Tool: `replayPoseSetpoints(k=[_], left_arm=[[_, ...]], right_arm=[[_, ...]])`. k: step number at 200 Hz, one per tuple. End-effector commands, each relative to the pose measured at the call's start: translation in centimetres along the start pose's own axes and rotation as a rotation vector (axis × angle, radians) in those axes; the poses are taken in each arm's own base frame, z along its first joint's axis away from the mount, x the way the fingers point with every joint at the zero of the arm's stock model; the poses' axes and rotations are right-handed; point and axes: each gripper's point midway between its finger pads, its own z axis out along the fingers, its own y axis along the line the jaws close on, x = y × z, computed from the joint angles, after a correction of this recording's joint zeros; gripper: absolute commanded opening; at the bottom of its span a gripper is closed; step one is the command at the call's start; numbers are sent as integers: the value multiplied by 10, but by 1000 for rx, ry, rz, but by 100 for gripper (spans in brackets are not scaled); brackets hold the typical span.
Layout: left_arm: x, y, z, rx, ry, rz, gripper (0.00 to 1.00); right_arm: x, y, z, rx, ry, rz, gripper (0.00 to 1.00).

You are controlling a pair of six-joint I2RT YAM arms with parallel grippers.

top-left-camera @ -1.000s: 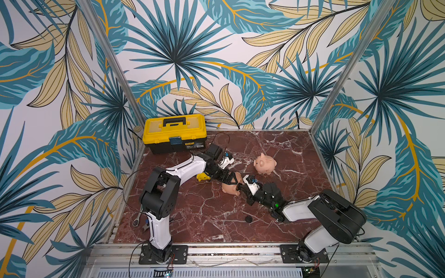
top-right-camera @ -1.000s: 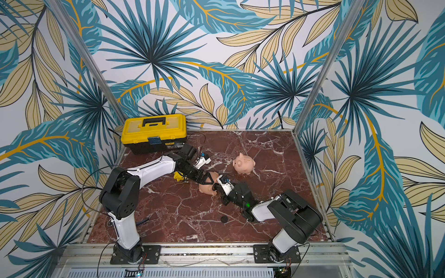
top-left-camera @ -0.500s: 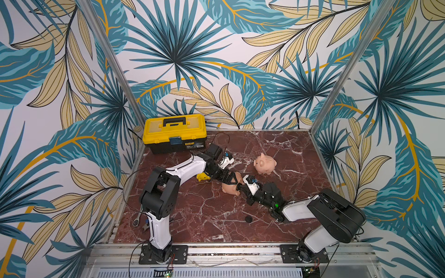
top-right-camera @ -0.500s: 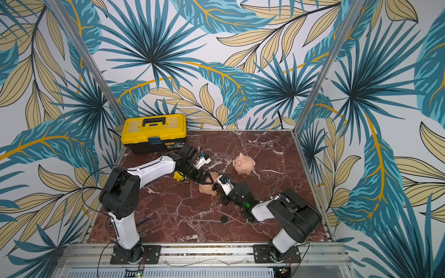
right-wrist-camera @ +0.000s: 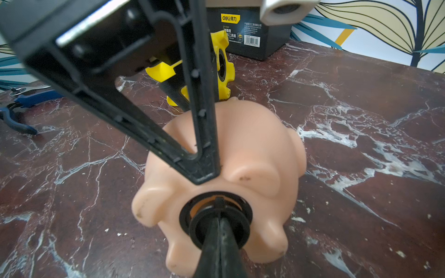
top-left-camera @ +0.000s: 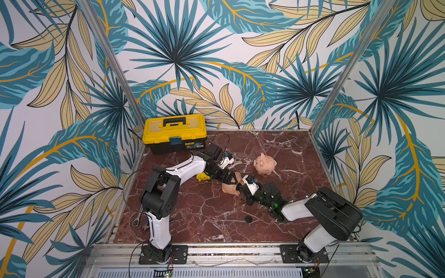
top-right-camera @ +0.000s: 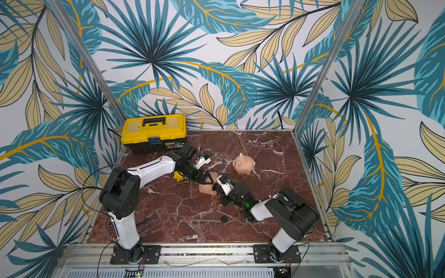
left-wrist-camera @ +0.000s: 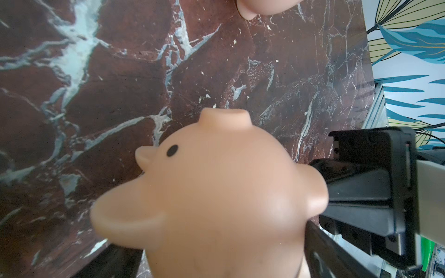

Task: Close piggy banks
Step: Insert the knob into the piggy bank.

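The peach-orange piggy bank (top-left-camera: 228, 190) (top-right-camera: 205, 189) lies on its side mid-table, belly hole toward the right arm. My left gripper (top-left-camera: 230, 178) (left-wrist-camera: 221, 252) is wide open around its body, one finger (right-wrist-camera: 192, 134) lying along the top. My right gripper (top-left-camera: 239, 187) (right-wrist-camera: 219, 216) is shut on a black round plug (right-wrist-camera: 242, 231) held at the belly hole. The pale pink piggy bank (top-left-camera: 265, 163) (top-right-camera: 244, 163) stands farther back. The yellow piggy bank (top-left-camera: 201, 177) (right-wrist-camera: 225, 72) lies mostly hidden under the left arm.
A yellow-and-black toolbox (top-left-camera: 174, 136) (top-right-camera: 154, 132) stands at the back left. A loose black disc (top-left-camera: 248, 219) (top-right-camera: 224, 219) lies in front of the right arm. A ratchet (top-left-camera: 136, 220) and blue-handled pliers (right-wrist-camera: 14, 118) lie by the table's left front edge.
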Motion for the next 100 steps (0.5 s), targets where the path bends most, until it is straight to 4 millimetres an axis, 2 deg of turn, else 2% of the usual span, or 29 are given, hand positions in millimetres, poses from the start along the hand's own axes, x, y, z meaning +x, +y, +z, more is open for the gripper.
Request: replayPoseSetpoints(k=[1, 37, 100], left_arm=[[16, 8, 15, -1, 67, -33, 99], [16, 8, 15, 0, 66, -33, 99], [18, 9, 17, 2, 73, -38, 99]], right_arm=[[-4, -3, 4, 13, -19, 29, 0], [-7, -7, 2, 38, -30, 47, 0], [-14, -3, 2, 13, -62, 64, 0]])
